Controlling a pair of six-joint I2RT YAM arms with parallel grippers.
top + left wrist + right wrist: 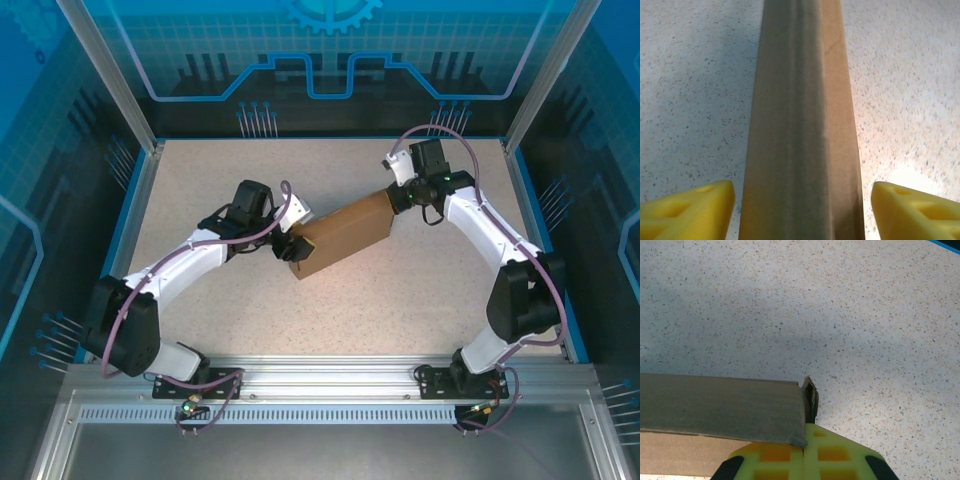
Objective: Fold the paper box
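The paper box point(342, 236) is a closed, shallow brown cardboard box lying slantwise in the middle of the table. My left gripper point(290, 248) is at its lower left end. In the left wrist view the box point(800, 125) runs straight away between the yellow fingers point(700, 210) of the left gripper point(802, 190), with a gap on each side, so it is open. My right gripper point(395, 197) is at the upper right end. In the right wrist view the right gripper point(805, 432) has its jaws together, tips against the box's corner point(720, 405), where a flap edge point(810, 395) sticks up.
The speckled table point(400, 310) has a raised blue rim point(135, 200) on the left, back and right. Aluminium posts point(110, 80) and blue panels stand behind it. Both arm bases sit on the rail point(330, 378) at the near edge.
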